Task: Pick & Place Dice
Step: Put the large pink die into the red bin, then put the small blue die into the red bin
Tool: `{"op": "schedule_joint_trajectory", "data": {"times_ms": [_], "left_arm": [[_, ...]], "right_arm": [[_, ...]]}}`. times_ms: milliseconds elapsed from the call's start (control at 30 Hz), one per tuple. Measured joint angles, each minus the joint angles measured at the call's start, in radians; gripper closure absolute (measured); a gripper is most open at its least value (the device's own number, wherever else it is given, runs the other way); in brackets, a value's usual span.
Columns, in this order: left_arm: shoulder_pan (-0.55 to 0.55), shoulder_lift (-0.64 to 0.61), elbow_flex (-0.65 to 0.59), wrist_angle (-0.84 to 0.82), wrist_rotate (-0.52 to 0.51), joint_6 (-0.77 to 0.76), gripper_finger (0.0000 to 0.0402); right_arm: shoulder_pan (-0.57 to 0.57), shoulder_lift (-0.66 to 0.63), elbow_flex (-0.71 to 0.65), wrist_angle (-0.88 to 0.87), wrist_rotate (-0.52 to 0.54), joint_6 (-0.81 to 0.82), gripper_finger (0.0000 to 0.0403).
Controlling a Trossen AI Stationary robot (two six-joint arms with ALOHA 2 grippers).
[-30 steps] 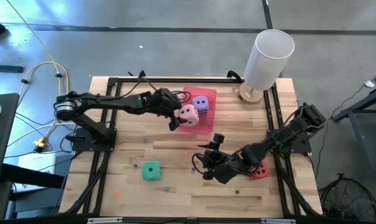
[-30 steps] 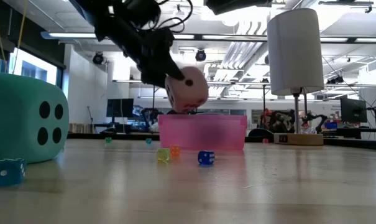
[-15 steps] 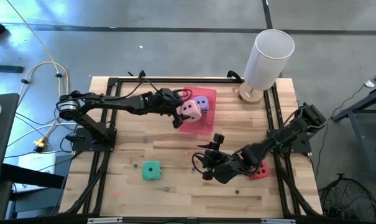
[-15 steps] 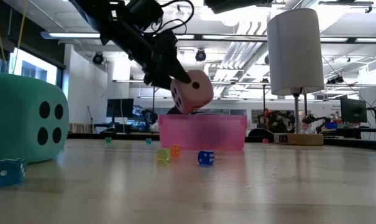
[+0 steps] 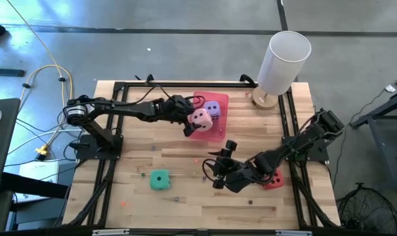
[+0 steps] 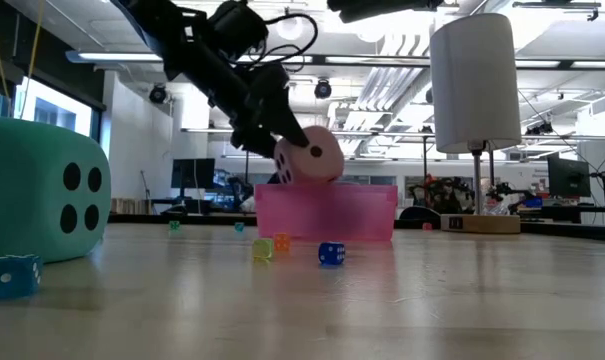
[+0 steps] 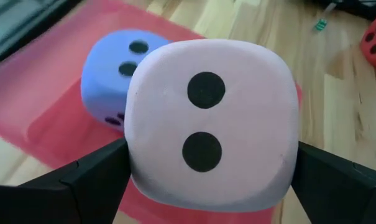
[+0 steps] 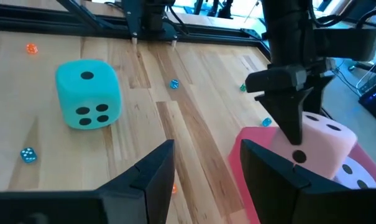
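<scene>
My left gripper (image 5: 193, 120) is opening around the pale pink die (image 5: 201, 117), over the pink tray (image 5: 215, 132). In the low view the die (image 6: 308, 155) is down at the tray's rim (image 6: 327, 187); whether it rests on the tray I cannot tell. The purple die (image 5: 212, 109) sits in the tray just behind it. The teal die (image 5: 160, 179) stands on the table near the front left. The red die (image 5: 274, 178) lies by my right arm. My right gripper (image 5: 214, 172) hangs open over the table's middle front, with nothing between its fingers (image 8: 147, 174). My left gripper still has the pale pink die between its two fingers (image 7: 94, 180). The fingers come slanting down from the table's left. The two-pip face (image 7: 203, 121) looks back at the wrist, and the die sits a little tilted.
A tall white cylinder (image 5: 285, 60) on a round wooden base (image 5: 262, 100) stands at the far right corner. Several tiny coloured dice (image 6: 330, 253) lie scattered on the wood. Black frame rails (image 5: 113, 111) run along the table's sides.
My left gripper has sunk with the pale pink die and gone slightly toward the table's far edge. The die now hangs down at the tray's rim beside the purple die; before, it was only a little higher.
</scene>
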Motion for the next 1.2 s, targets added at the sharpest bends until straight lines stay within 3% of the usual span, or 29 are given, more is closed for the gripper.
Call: {"op": "schedule_joint_trajectory", "data": {"times_ms": [500, 800, 967, 1067, 1200], "left_arm": [[-0.051, -0.001, 0.0, -0.006, 0.016, 0.11, 0.0003], [-0.102, -0.007, 0.0, -0.012, -0.106, 0.237, 0.0002], [-0.127, -0.084, 0.0, -0.016, -0.204, 0.266, 0.0002], [-0.154, -0.178, 0.0, -0.063, -0.173, 0.299, 0.0002], [-0.21, -0.325, 0.001, -0.212, -0.025, 0.344, 0.0002]], "right_arm": [[0.0, 0.0, 0.0, -0.003, -0.027, 0.036, 0.0229], [0.0, 0.0, 0.0, -0.001, -0.027, 0.085, 0.0229], [0.0, 0.0, 0.0, 0.021, -0.031, 0.085, 0.0229], [0.0, 0.0, 0.0, 0.025, -0.083, 0.086, 0.0229], [-0.008, 0.005, 0.0, 0.01, -0.186, 0.098, 0.0229]]}}
